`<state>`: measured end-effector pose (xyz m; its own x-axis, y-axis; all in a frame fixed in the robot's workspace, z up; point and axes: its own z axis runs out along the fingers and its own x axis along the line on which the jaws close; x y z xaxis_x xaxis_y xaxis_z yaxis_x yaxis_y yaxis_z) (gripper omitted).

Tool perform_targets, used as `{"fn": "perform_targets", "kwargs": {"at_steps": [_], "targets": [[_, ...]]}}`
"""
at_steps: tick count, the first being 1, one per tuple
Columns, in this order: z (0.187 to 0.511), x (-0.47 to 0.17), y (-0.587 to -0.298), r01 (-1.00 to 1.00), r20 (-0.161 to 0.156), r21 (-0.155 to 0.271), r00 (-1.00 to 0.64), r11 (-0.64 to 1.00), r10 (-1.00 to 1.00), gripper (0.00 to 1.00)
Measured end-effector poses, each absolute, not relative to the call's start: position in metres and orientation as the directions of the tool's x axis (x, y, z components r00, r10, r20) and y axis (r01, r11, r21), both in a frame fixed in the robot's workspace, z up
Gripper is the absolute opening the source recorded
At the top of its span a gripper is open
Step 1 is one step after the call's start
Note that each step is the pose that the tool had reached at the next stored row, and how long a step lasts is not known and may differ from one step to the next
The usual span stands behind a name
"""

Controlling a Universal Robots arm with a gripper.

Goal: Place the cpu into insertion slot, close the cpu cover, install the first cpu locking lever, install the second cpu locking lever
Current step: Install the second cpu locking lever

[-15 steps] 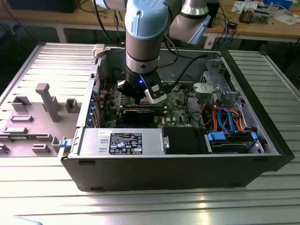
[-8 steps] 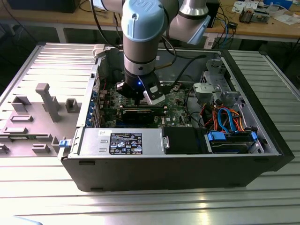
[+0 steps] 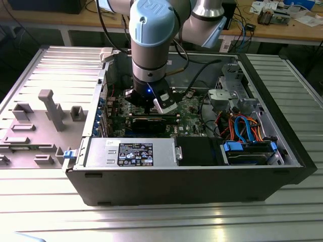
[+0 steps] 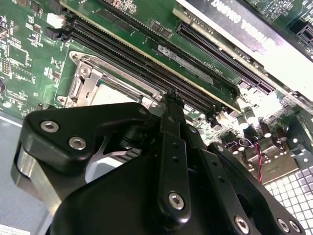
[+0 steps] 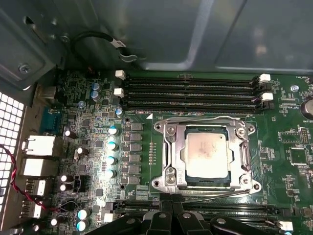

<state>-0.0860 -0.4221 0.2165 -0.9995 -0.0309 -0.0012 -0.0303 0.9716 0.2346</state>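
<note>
Ribbed metal table (image 3: 45, 65) carries the open computer case (image 3: 202, 181). Cpu (image 5: 207, 155) lies flat in the insertion slot (image 5: 208, 183), cover (image 5: 172, 147) closed around it, memory slots (image 5: 190, 90) alongside; jaws pressed together just beside it.

Ext. view: arm hides insertion slot (image 5: 208, 155), first wrist view: gripper (image 5: 171, 220) cut off at bottom edge, fingertips visible.

A workshop or lab: an opened computer case (image 3: 202, 166) lies on a ribbed metal table (image 3: 161, 222), and wooden workbenches (image 3: 282, 27) with cables and parts cross the frame's top.
</note>
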Motion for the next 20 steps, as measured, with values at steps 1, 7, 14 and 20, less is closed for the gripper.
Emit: {"fn": "perform_targets", "kwargs": {"at_steps": [1, 7, 14, 20], "targets": [[0.2165, -0.086, -0.4221, -0.03, -0.001, 0.236, -1.0, 0.971, -0.031, 0.11], [0.2165, -0.086, -0.4221, -0.03, -0.001, 0.239, -1.0, 0.97, -0.031, 0.11], [0.2165, -0.086, -0.4221, -0.03, -0.001, 0.244, -1.0, 0.969, -0.031, 0.11], [0.2165, -0.086, -0.4221, -0.03, -0.002, 0.247, -1.0, 0.969, -0.031, 0.11]]}}
